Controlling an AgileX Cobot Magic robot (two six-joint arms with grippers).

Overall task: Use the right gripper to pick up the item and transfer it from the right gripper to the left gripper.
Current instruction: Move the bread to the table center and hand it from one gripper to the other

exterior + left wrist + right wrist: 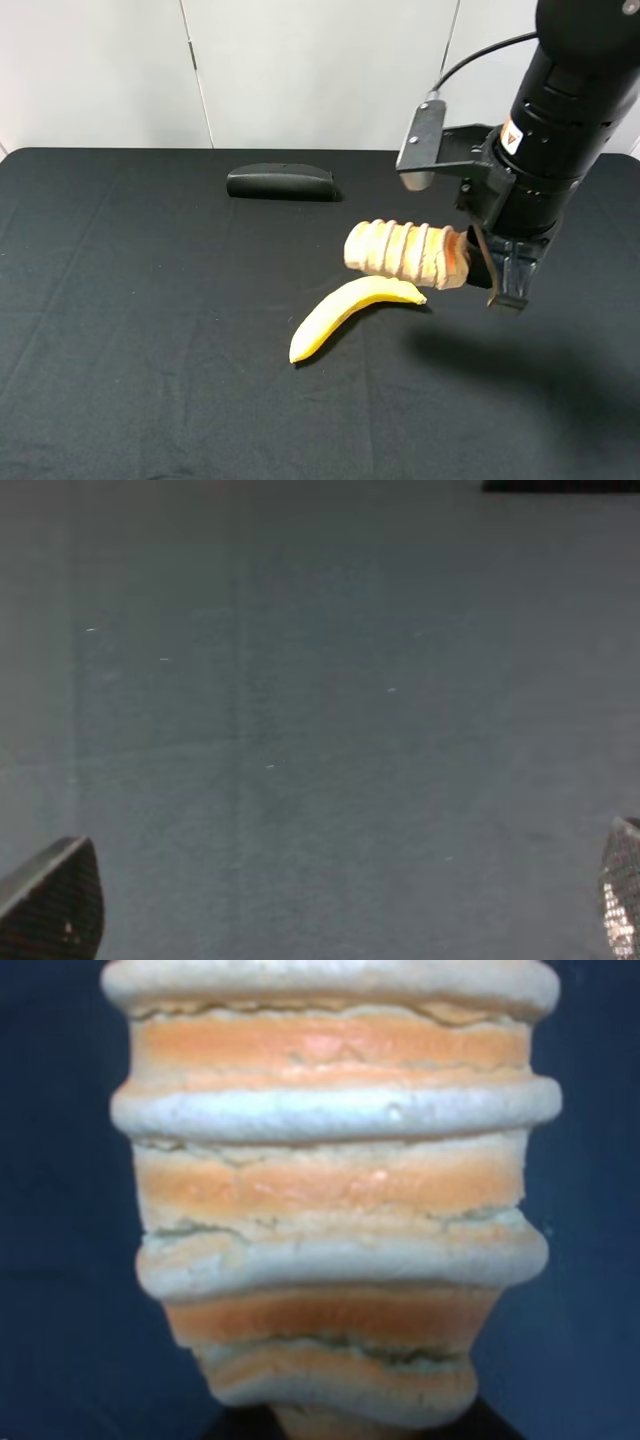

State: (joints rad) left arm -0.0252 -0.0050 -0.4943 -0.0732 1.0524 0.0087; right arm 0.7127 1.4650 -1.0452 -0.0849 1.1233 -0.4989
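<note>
Nearest me on the black table point(120, 330) lies the banana point(345, 312). The loaf point(400, 252) hangs in the air just beyond it, so a slip would likely drop the loaf onto or beside the banana. That slip is my main worry. The right claw point(492, 268) is clamped on only the right end of the loaf, and the rest sticks out sideways to the left, unsupported. Held by one end, it could sag or twist loose if I swing fast. The left claw point(335, 900) has its fingers spread wide and empty, outside the overhead view, so I could misjudge the meeting point. Far back lies the black case point(280, 181), well apart.
</note>
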